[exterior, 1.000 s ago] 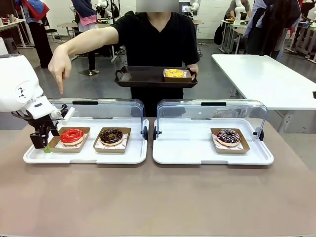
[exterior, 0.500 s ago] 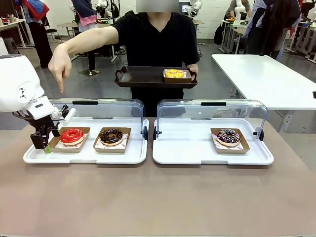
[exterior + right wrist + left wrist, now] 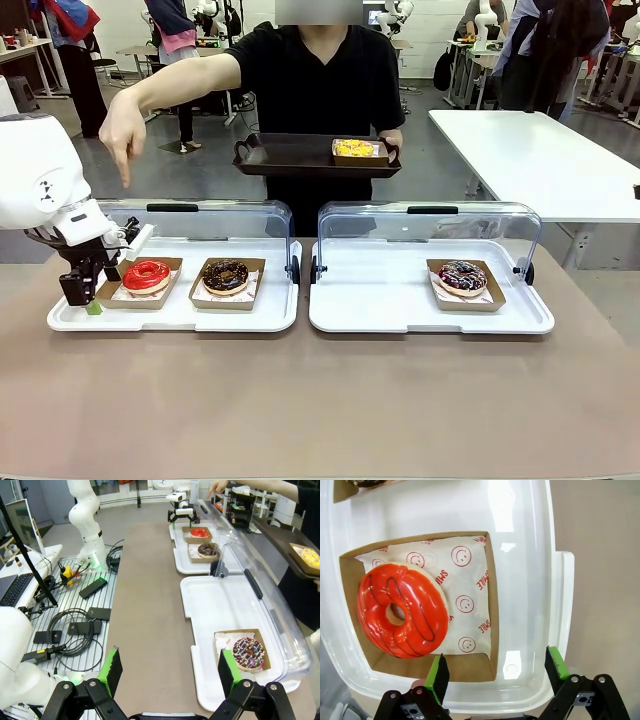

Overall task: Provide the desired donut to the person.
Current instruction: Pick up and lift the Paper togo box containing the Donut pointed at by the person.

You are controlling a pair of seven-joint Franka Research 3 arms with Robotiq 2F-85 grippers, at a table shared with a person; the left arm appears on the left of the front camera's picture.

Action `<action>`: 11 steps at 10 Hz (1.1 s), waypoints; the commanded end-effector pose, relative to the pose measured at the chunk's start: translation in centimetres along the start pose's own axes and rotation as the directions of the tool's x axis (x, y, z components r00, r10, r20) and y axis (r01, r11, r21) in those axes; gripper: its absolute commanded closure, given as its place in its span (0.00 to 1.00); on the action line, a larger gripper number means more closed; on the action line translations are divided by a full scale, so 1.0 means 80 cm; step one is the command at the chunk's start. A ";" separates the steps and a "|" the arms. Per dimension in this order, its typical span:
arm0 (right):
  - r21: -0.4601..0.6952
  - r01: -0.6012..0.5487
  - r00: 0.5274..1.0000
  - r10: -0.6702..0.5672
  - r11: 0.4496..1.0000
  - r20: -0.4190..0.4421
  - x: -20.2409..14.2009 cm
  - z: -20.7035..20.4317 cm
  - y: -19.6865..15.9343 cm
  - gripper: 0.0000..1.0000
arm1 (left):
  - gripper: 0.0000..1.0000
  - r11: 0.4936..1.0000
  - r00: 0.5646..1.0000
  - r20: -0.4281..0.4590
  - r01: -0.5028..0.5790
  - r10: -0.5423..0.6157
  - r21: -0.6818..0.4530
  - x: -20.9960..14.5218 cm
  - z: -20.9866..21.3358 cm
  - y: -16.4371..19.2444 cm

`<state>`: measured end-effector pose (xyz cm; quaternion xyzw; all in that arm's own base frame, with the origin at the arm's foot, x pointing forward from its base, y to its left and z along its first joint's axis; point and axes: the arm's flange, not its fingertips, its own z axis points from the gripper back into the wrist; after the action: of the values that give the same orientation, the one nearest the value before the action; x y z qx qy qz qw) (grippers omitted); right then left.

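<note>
The person [image 3: 315, 75] stands across the table and points a finger [image 3: 123, 180] down over the red-glazed donut [image 3: 147, 274]. That donut lies in a cardboard tray [image 3: 110, 293] on the left white tray [image 3: 180, 315]. The person's other hand holds a dark serving tray [image 3: 290, 158] bearing a yellow donut [image 3: 353, 148]. My left gripper [image 3: 85, 292] stands open at the cardboard tray's left edge. In the left wrist view the red donut [image 3: 402, 611] lies just ahead, and the left gripper [image 3: 497, 670] straddles a corner of the cardboard tray [image 3: 470, 666]. My right gripper [image 3: 170, 672] hangs open, high above the table.
A chocolate donut [image 3: 226, 275] sits beside the red one. A sprinkled donut [image 3: 462, 275] rests on the right white tray [image 3: 400, 315]. Both trays have clear lids [image 3: 430, 225] raised at the back. The brown table in front is bare. Cables and devices [image 3: 80, 625] lie beside the table.
My left gripper has shifted slightly left and down beside the red donut's cardboard tray. The person's pointing hand and serving tray have held still.
</note>
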<state>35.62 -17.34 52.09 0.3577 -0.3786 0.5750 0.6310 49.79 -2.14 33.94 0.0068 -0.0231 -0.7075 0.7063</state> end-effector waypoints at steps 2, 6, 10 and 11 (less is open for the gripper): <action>-0.001 -0.008 1.000 0.008 1.000 0.019 -0.002 -0.002 -0.001 0.00 | 0.00 0.999 1.000 -0.013 0.027 -0.027 -0.024 -0.006 -0.009 -0.003; -0.001 -0.008 1.000 0.008 1.000 0.019 -0.002 -0.002 -0.001 0.00 | 0.00 0.999 0.999 -0.019 0.030 -0.030 -0.025 -0.006 -0.016 0.000; -0.001 -0.008 1.000 0.008 1.000 0.019 -0.002 -0.002 -0.001 0.00 | 0.00 0.999 0.999 -0.031 0.030 -0.030 -0.018 -0.005 -0.021 0.006; -0.001 -0.008 1.000 0.008 1.000 0.019 -0.002 -0.002 -0.001 0.00 | 0.46 0.999 0.999 -0.022 0.034 -0.034 0.001 -0.005 -0.020 0.007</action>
<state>35.62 -17.34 52.09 0.3577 -0.3786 0.5750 0.6310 50.00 -2.02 32.59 0.0063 -0.0087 -0.7139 0.7002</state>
